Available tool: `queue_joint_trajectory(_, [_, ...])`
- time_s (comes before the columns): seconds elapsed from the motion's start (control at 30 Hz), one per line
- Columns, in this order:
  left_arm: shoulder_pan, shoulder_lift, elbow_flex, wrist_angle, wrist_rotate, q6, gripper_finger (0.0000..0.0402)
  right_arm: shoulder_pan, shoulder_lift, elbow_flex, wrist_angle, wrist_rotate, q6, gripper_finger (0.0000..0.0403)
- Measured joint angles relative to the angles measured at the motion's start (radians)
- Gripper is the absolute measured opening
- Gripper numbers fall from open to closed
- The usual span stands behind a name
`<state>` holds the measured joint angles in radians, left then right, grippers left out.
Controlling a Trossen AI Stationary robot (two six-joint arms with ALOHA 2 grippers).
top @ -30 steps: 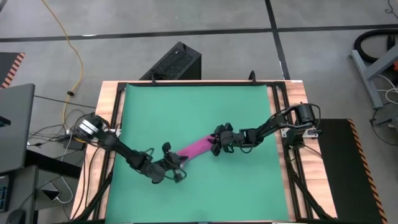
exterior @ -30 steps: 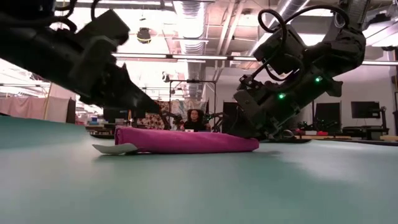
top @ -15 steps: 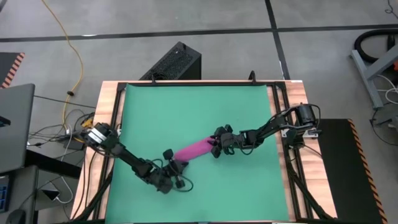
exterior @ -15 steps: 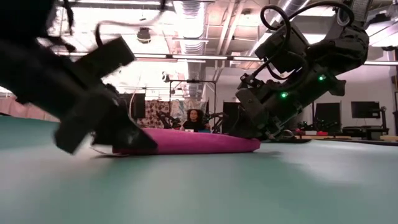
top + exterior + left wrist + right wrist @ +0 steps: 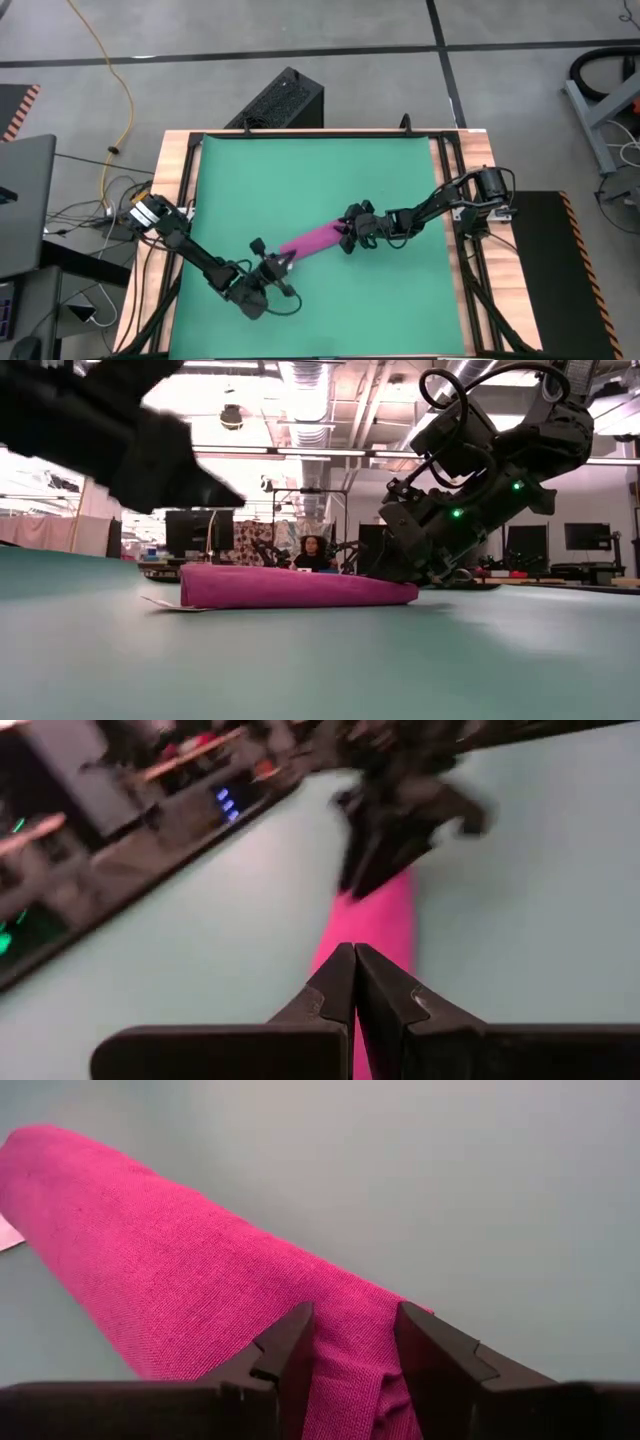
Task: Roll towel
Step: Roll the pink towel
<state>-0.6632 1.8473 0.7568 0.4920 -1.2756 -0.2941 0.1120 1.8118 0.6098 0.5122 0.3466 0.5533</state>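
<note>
The towel [image 5: 314, 238] is a magenta roll lying slantwise on the green mat [image 5: 300, 180], with its small white tag [image 5: 170, 603] flat on the mat at its left end. It also shows in the low view [image 5: 290, 587] and the right wrist view [image 5: 170, 1270]. My right gripper [image 5: 350, 233] is part open around the roll's right end. My left gripper [image 5: 281, 264] is shut and empty. It hovers above the mat just short of the roll's left end, high in the low view [image 5: 215, 490]. In its own wrist view [image 5: 355, 952] it points along the roll [image 5: 385, 925]. My right gripper has the roll's right end [image 5: 350, 1365] between its two fingers [image 5: 425, 1345]. The fingers come in low and at a slant from the table's right side, along the roll. The roll lies on the mat along its whole length.
The mat is framed by a wooden table edge [image 5: 452, 230]. A black box [image 5: 280, 100] stands beyond the far edge and cables [image 5: 100, 215] lie left of the table. A person [image 5: 313, 552] sits far behind in the room.
My left gripper was down at the roll's left end. It swept low along the mat there and has now risen clear of the towel, drawing slightly toward the near edge. The roll stays in place, with its left end squarer and the tag flatter.
</note>
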Motion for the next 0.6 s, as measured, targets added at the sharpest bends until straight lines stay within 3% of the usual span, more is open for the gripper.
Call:
queue_joint_trajectory(0.23, [0.043,0.073,-0.074,-0.010,0.008,-0.290,0.0000,0.000,0.000,0.000,-0.003,0.001,-0.001,0.0166])
queue_joint_trajectory(0.37, [0.047,0.086,-0.066,-0.002,0.087,-0.304,0.0000,0.000,0.000,0.000,-0.002,0.001,-0.002,0.0166])
queue_joint_trajectory(0.6, [0.048,0.086,-0.066,-0.047,0.106,-0.335,0.0000,0.006,0.001,-0.001,0.030,0.025,-0.001,0.0166])
